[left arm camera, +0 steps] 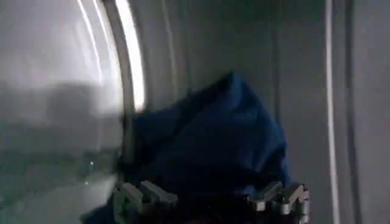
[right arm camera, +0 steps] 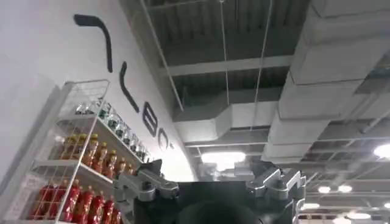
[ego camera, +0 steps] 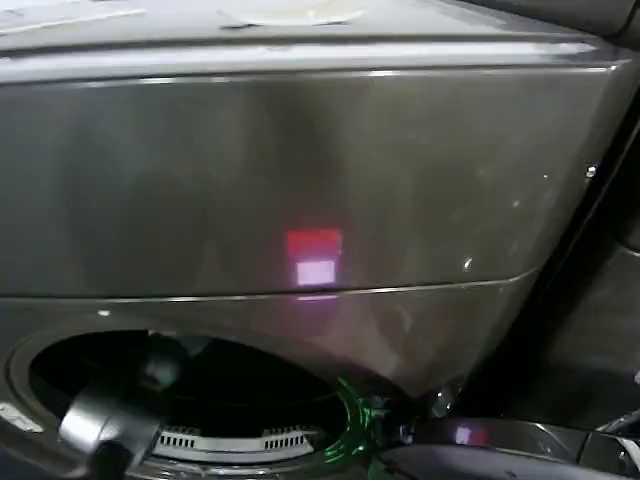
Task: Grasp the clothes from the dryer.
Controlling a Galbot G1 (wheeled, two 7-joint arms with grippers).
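The dryer is a brown-grey metallic front-loader with a red light on its panel and its round porthole open at the lower left. My left arm reaches into the porthole. Inside the drum lies a heap of dark blue clothes. My left gripper is open, its fingers spread wide on either side of the near edge of the blue cloth. My right gripper is open, holds nothing and points up at the ceiling.
The open door rests low beside the dryer's right corner. The grey drum wall rises behind the clothes, and the bright porthole rim curves beside them. A wire rack of bottles stands against a white wall.
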